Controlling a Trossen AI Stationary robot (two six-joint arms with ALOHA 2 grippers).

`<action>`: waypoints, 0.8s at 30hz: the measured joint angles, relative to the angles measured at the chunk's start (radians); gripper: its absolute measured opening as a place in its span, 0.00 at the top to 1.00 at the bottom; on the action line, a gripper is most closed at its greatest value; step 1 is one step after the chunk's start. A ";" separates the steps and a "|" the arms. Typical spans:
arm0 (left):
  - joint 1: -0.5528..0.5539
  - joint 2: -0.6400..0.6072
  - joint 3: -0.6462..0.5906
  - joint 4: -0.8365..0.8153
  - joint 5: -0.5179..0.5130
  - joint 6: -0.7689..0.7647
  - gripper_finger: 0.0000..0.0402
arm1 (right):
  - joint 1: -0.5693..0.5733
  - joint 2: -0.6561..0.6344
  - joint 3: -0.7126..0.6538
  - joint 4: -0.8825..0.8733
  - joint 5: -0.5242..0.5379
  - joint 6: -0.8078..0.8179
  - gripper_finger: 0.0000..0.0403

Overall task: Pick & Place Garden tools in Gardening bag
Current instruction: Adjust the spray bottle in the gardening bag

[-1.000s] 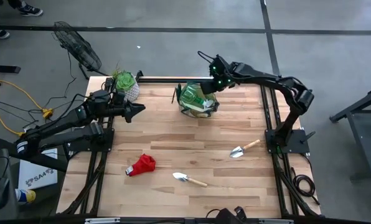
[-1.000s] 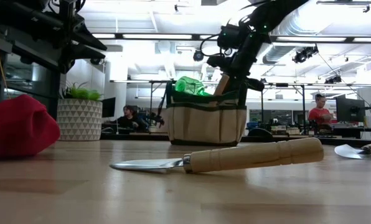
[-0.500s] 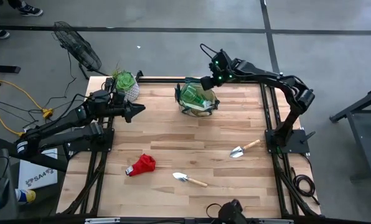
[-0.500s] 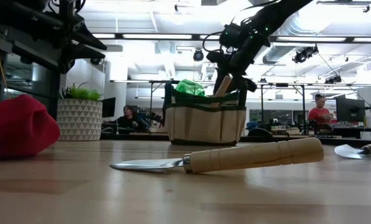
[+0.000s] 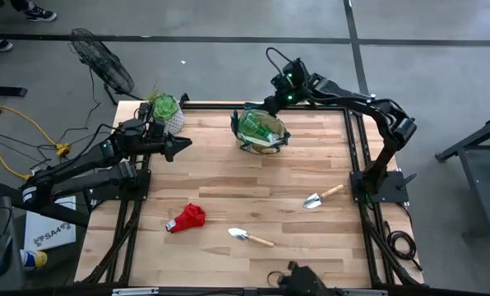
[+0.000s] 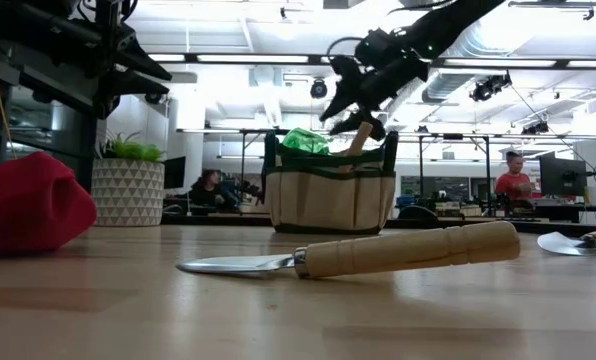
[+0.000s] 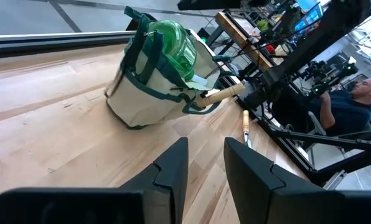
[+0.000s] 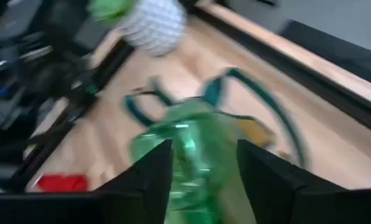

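My right claw hangs released over the gardening bag; I judge the nearest trowel stiff and light, best pinched mid-handle.

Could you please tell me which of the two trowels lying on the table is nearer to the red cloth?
The silver-bladed, wooden-handled trowel near the table's front edge. It lies just beside the red cloth, while the other trowel rests farther off, toward the right arm's base.

Grey floor, floor fan, lit ceiling.
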 joint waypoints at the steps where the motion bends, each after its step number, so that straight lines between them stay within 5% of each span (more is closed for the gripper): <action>1: 0.000 0.000 0.000 0.000 0.000 0.000 0.75 | 0.012 0.000 0.000 0.005 -0.007 -0.027 0.63; 8: 0.000 0.000 0.000 0.000 -0.001 0.000 0.75 | 0.106 -0.001 0.000 0.005 0.071 -0.201 0.97; 24: 0.000 0.000 0.000 0.000 -0.003 0.004 0.75 | 0.179 0.090 0.002 -0.017 0.227 -0.135 0.99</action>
